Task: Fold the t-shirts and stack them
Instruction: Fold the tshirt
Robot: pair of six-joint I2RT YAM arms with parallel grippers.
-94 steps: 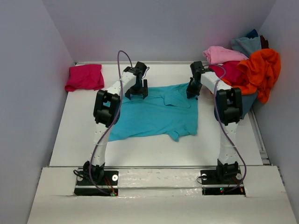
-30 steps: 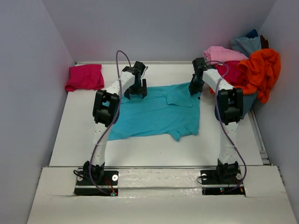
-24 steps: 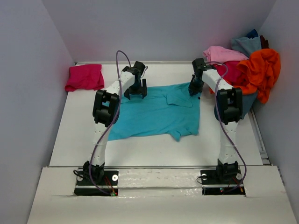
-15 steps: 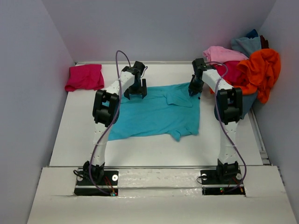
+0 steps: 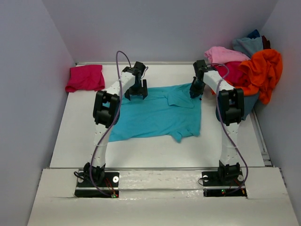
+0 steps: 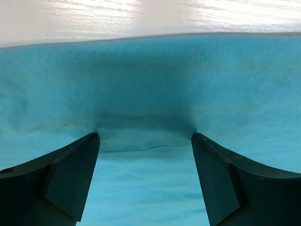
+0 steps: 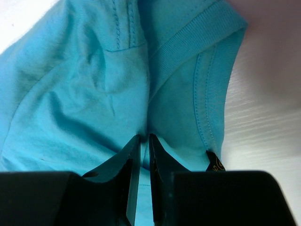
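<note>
Lying flat, turquoise t-shirt [image 5: 155, 115] runs L–R, collar twd right gripper [image 5: 195, 94].

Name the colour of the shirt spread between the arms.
Turquoise shirt, clearest in the top external view.

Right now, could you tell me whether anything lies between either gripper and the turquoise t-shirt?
Nothing visible does. The left gripper stands open, pressed onto the turquoise t-shirt near its far edge. The right gripper, jaws almost together, sits at a fold beside the collar; whether it pinches cloth I cannot tell.
</note>
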